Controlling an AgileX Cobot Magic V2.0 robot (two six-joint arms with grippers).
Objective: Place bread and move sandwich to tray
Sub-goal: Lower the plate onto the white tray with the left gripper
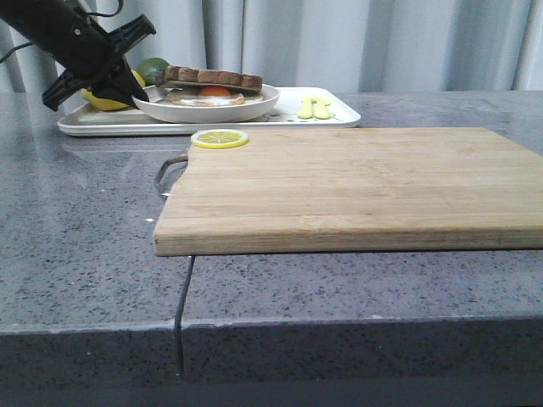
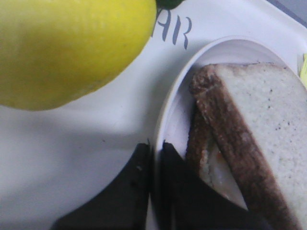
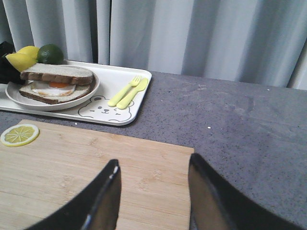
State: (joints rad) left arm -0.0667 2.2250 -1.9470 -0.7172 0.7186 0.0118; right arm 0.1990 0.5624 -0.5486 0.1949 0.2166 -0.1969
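Observation:
The sandwich [image 1: 212, 85] lies on the round white plate [image 1: 204, 111], which stands on the white tray [image 1: 339, 114] at the back left. A bread slice [image 2: 268, 110] with pale crumb and brown crust lies on top of the fried egg [image 3: 57, 86]. My left gripper [image 1: 136, 93] is at the plate's left rim. In the left wrist view the gripper [image 2: 156, 148] is shut on the plate rim [image 2: 168, 110], one finger inside and one outside. My right gripper [image 3: 153, 172] is open and empty above the wooden cutting board [image 3: 62, 167].
A lemon [image 2: 72, 48] and a lime [image 3: 49, 53] lie on the tray's left end, close to my left gripper. Yellow cutlery [image 3: 128, 91] lies on the tray's right part. A lemon slice [image 1: 220, 138] sits on the board's far left corner. Curtains hang behind the table.

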